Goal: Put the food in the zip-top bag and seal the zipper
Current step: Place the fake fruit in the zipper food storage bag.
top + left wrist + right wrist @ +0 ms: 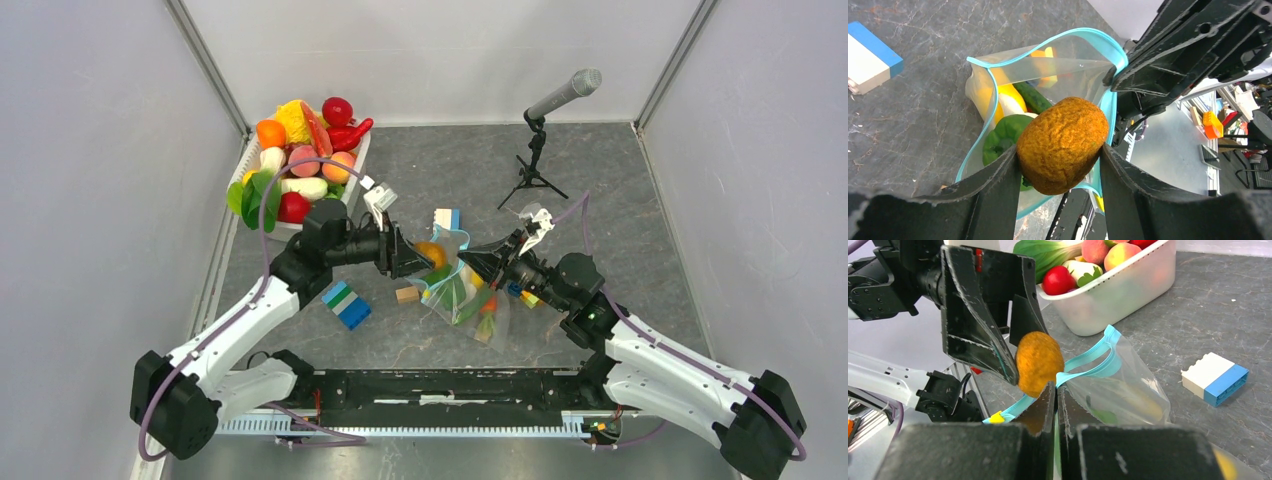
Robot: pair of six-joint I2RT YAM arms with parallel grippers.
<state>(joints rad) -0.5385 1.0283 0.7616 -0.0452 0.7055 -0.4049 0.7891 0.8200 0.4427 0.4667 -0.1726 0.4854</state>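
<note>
My left gripper (1060, 155) is shut on a rough orange toy fruit (1063, 145) and holds it over the open mouth of the clear zip-top bag (1068, 65). The same orange fruit shows in the top view (431, 254) and the right wrist view (1039, 362). The light-blue zipper (998, 92) gapes wide. Inside the bag lie a green pepper (1003, 137), a cucumber (1033, 97) and yellow pieces. My right gripper (1056, 390) is shut on the bag's mouth edge, holding the zipper (1088, 362) up. In the top view the two grippers (405, 255) (478, 262) face each other over the bag (465, 295).
A white tub (300, 225) full of toy food stands at the back left, also in the right wrist view (1118, 290). Blue-and-white blocks lie behind the bag (447, 218) and at the front left (346, 303). A tan cube (406, 294) lies by the bag. A microphone on a tripod (540, 140) stands at the back right.
</note>
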